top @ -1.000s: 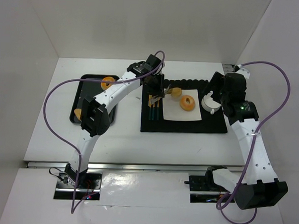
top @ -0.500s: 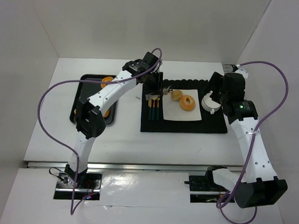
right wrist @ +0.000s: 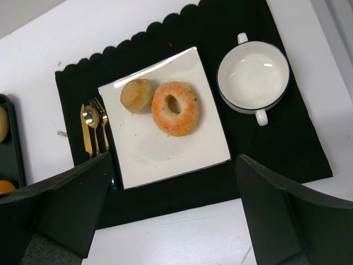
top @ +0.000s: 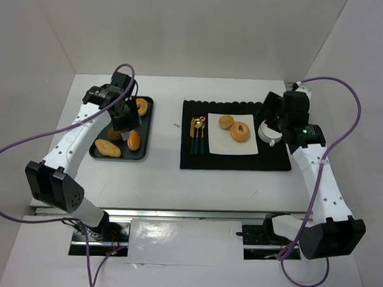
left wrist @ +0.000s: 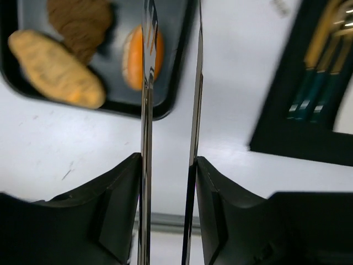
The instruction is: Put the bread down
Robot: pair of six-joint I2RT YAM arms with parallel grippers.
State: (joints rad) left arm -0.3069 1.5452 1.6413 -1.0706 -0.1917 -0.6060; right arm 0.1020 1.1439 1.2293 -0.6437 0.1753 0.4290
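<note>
A small round muffin-like bread (top: 226,122) and a sugared donut (top: 241,131) lie on the white square plate (top: 232,147); both also show in the right wrist view, the muffin (right wrist: 136,95) left of the donut (right wrist: 175,108). My left gripper (top: 124,118) hovers over the black tray (top: 144,155). Its two thin metal blades (left wrist: 146,110) stand apart with nothing between them, above an orange roll (left wrist: 138,55). My right gripper (top: 272,115) is wide open and empty, above the placemat near the white cup.
The tray holds a donut (top: 141,106), an orange roll (top: 134,140), a long loaf (top: 107,148) and a brown piece (top: 114,134). A black placemat (top: 235,161) carries the plate, gold cutlery (top: 197,134) and a white two-handled cup (top: 268,133).
My left arm has swung left from the plate to over the tray, leaving the muffin on the plate. The right arm has shifted slightly.
</note>
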